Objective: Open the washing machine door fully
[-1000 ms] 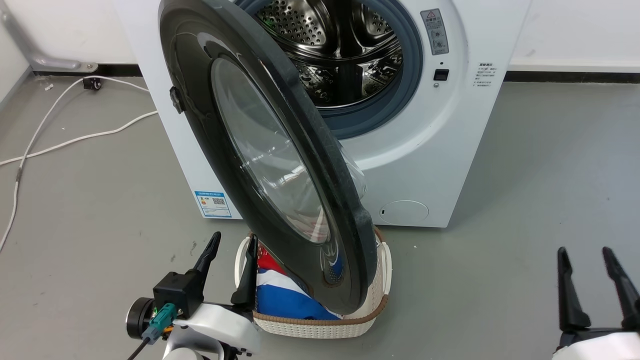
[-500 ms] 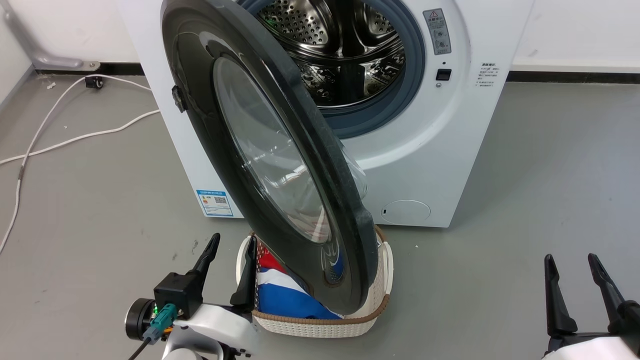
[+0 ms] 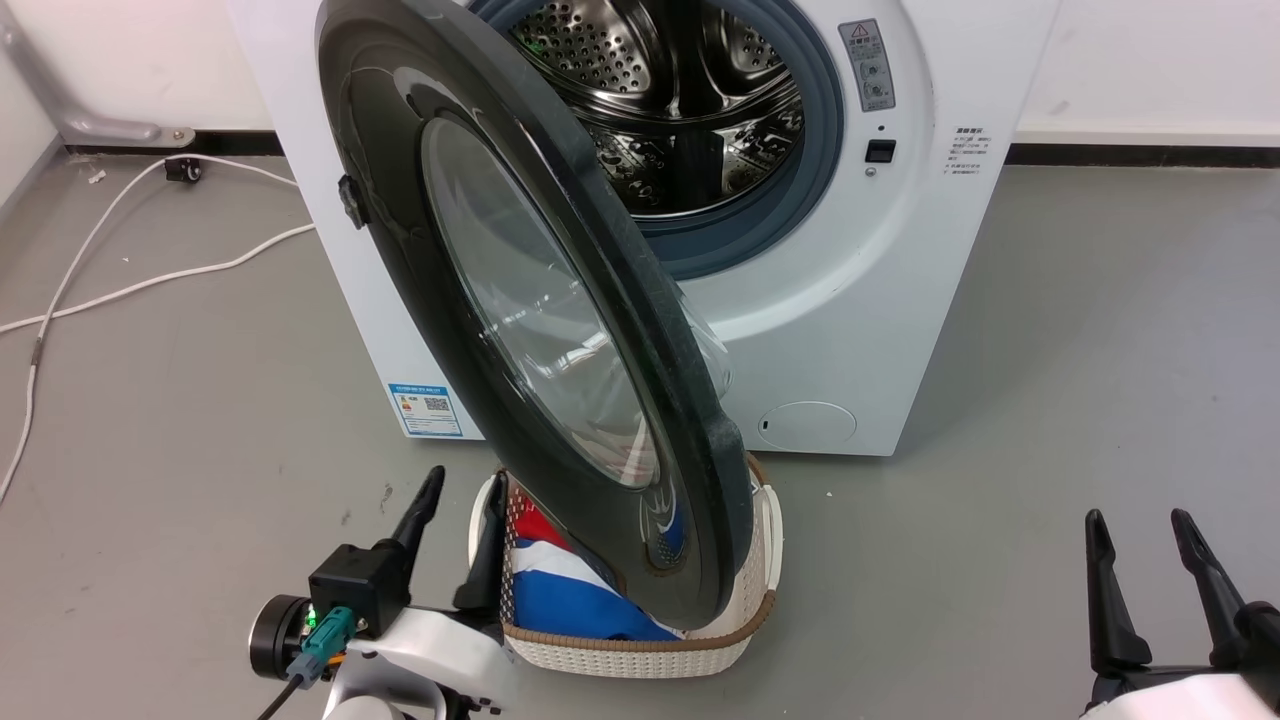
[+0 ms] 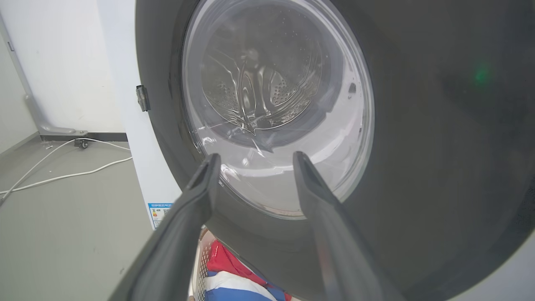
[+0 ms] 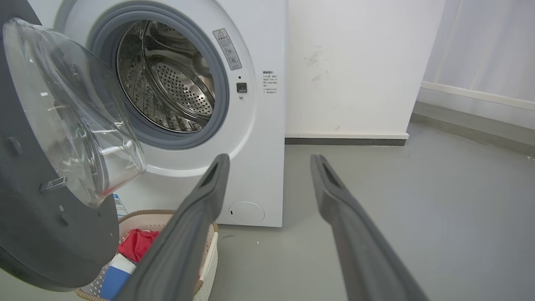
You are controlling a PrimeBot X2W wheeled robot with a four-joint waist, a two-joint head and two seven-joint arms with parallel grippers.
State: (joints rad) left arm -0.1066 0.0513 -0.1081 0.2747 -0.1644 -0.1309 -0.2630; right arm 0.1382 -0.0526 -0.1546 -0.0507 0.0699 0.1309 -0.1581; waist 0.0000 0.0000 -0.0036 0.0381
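With the washing machine door (image 3: 530,300) half open, the left gripper (image 3: 465,478) at seven o'clock and the right gripper (image 3: 1137,516) gaped empty; pushing it wider seemed next.

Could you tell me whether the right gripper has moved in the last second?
Yes: the right gripper has slid left and slightly down the head view, nearer the machine's white flap.

Washing machine door (image 3: 540,300) stands out left of drum (image 3: 680,100), over basket (image 3: 640,655) on floor (image 3: 1050,400) before machine (image 3: 850,330). Left gripper (image 3: 465,478) beside basket's left; right gripper (image 3: 1137,517) well right.
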